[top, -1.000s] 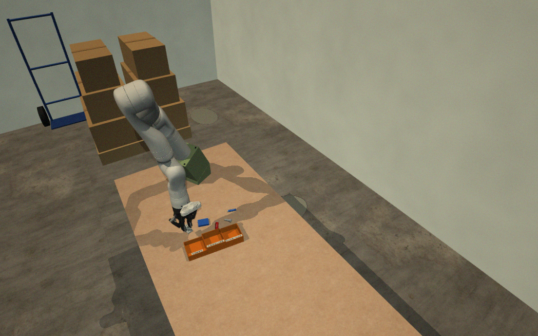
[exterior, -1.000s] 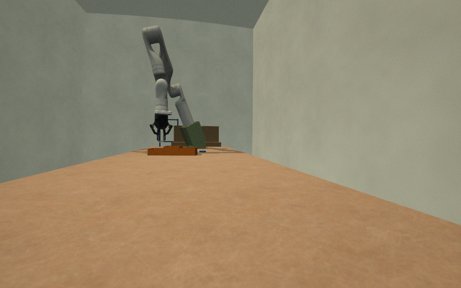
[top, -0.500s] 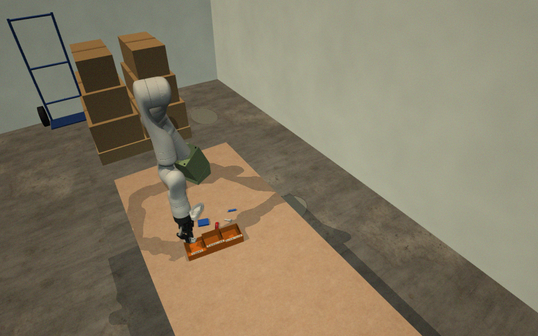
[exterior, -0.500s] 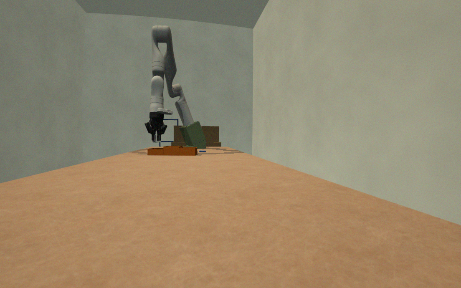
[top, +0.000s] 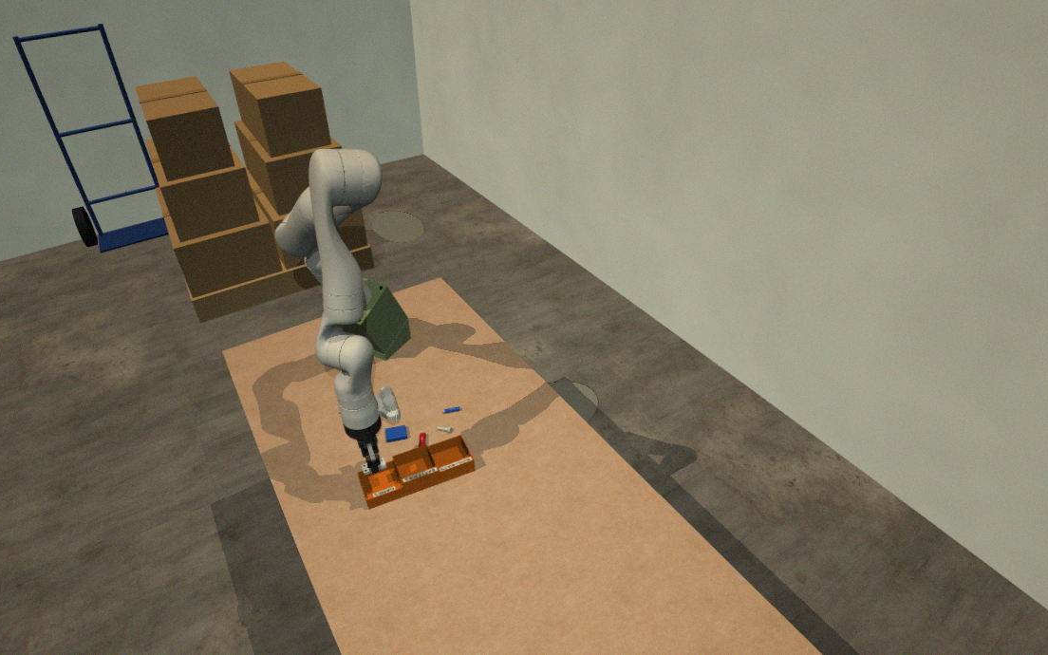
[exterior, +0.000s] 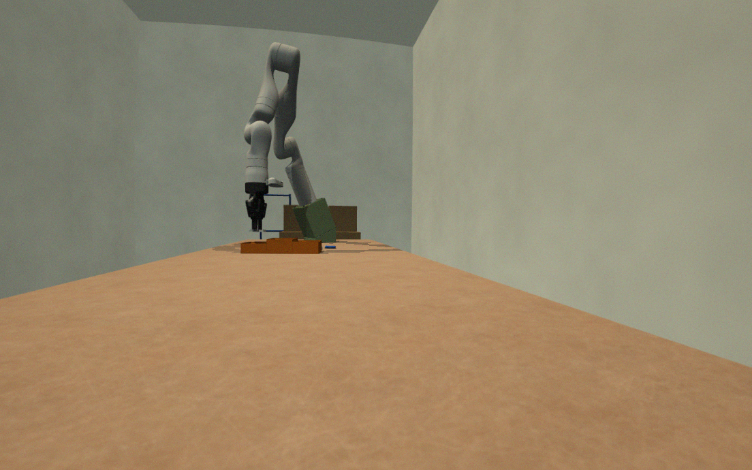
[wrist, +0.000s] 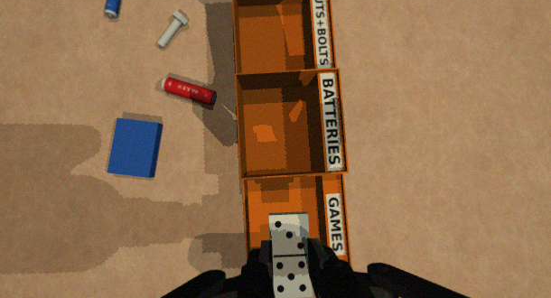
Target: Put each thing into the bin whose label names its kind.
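Observation:
My gripper (wrist: 289, 255) is shut on a white domino (wrist: 289, 254) with black dots and holds it above the orange bin labelled GAMES (wrist: 294, 210). The gripper also shows in the top view (top: 371, 461) and in the exterior view (exterior: 256, 225), above the left end of the bin row. The bin labelled BATTERIES (wrist: 289, 123) and the bin labelled NUTS+BOLTS (wrist: 280, 30) stand in line with it; both look empty. On the table beside the bins lie a red battery (wrist: 189, 90), a grey bolt (wrist: 172, 29), a blue battery (wrist: 113, 2) and a flat blue block (wrist: 135, 147).
The green robot base (top: 382, 319) stands at the table's far end. Stacked cardboard boxes (top: 227, 187) and a blue hand truck (top: 84, 138) stand on the floor behind the table.

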Motion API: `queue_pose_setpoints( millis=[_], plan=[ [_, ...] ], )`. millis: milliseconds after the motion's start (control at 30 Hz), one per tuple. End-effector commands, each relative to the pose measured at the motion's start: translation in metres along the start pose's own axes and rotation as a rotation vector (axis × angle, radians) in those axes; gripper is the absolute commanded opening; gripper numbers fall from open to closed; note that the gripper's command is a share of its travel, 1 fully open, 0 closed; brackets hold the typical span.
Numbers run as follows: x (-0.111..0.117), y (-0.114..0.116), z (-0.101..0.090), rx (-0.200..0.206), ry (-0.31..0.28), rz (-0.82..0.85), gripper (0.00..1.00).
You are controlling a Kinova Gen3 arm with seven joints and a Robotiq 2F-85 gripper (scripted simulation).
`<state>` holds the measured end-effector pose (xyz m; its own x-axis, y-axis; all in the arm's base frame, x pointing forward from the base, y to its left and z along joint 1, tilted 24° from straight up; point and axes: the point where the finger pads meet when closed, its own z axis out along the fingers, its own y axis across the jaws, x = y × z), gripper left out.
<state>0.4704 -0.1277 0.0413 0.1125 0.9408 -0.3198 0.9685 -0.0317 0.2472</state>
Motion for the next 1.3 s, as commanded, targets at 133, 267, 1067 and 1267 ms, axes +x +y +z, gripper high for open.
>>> queue_pose_setpoints(
  millis=[133,267,1067,1267],
  plan=[
    [0.010,0.002,0.001,0.003,-0.004,-0.024,0.21],
    [0.009,0.002,0.001,0.003,-0.004,-0.024,0.21],
    [0.006,0.001,0.029,0.003,-0.004,-0.024,0.21],
    [0.006,0.001,0.041,0.003,-0.004,-0.024,0.21]
  ],
)
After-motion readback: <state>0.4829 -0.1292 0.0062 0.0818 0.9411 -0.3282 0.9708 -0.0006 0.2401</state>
